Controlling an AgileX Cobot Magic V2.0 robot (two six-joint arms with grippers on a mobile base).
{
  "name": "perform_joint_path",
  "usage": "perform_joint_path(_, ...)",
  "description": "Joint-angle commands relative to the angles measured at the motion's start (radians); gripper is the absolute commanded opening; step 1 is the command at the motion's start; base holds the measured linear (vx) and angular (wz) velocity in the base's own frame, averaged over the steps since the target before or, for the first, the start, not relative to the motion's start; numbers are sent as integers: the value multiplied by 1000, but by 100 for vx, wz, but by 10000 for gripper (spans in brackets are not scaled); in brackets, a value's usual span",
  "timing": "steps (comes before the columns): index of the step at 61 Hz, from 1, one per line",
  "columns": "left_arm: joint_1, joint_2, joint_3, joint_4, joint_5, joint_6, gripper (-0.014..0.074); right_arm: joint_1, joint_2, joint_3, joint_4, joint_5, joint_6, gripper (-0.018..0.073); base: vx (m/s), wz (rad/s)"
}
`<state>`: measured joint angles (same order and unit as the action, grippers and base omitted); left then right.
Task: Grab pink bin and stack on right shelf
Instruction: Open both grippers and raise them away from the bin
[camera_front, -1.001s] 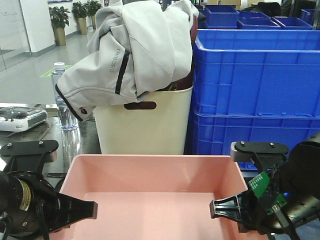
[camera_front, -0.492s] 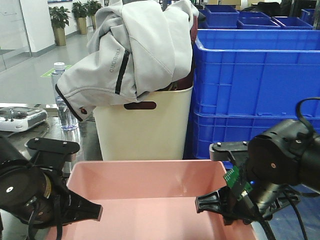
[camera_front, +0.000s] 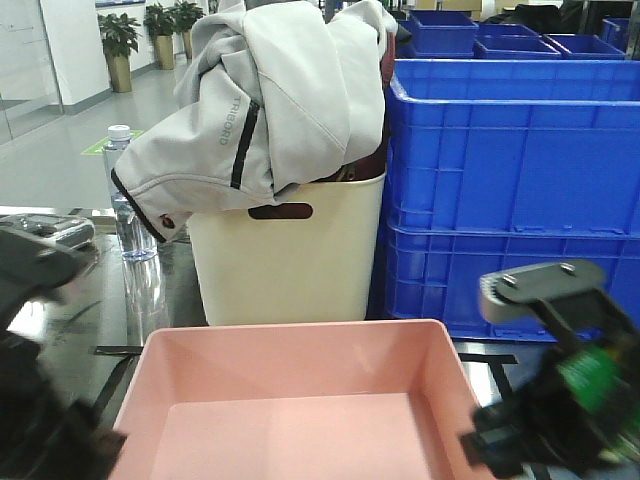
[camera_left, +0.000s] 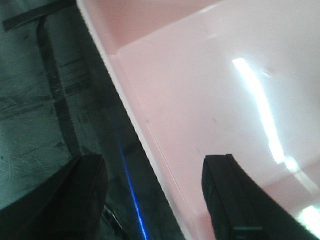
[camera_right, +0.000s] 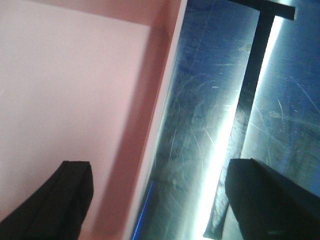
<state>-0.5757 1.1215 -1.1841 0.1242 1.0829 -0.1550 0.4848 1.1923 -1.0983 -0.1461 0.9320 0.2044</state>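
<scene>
Pink bin (camera_front: 300, 400) on steel shelf (camera_right: 210, 100) | left gripper (camera_left: 155, 195) and right gripper (camera_right: 155, 195) wide open, holding nothing — each straddling a side wall | draw both back — away from the bin

The bin (camera_front: 290, 420) at the bottom centre is plain pale pink. Behind it a cream tub (camera_front: 290, 255) carries a light grey jacket (camera_front: 265, 100) with black trim. The crates (camera_front: 510, 180) on the right are bright blue. The steel shelf (camera_right: 210, 115) shows black tape lines (camera_right: 250, 90).

The steel shelf (camera_front: 175, 300) carries the pink bin (camera_front: 290, 410) near, the cream bin (camera_front: 290, 255), bottle (camera_front: 128, 215) and blue crates (camera_front: 510, 200) far.
</scene>
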Motion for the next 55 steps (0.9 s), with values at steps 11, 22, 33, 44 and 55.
perform_joint_path(11, -3, -383, 267, -276, -274, 303, 512, -6, -361, 230, 23, -142, -227, 546, 0, 0)
perform_joint_path(22, -3, -594, 485, -333, -401, 306, 380, -6, -551, 375, 22, -153, -248, 382, 0, 0)
perform_joint_path(33, -3, -681, 619, -325, -441, 272, 132, -6, -670, 448, 48, -147, -218, 120, 0, 0)
perform_joint_path(44, -3, -682, 663, -325, -436, 272, 1, -6, -712, 455, 48, -123, -218, -15, 0, 0)
perform_joint_path(55, -3, -682, 662, -325, -439, 272, -7, -6, -713, 455, 48, -123, -218, -15, 0, 0)
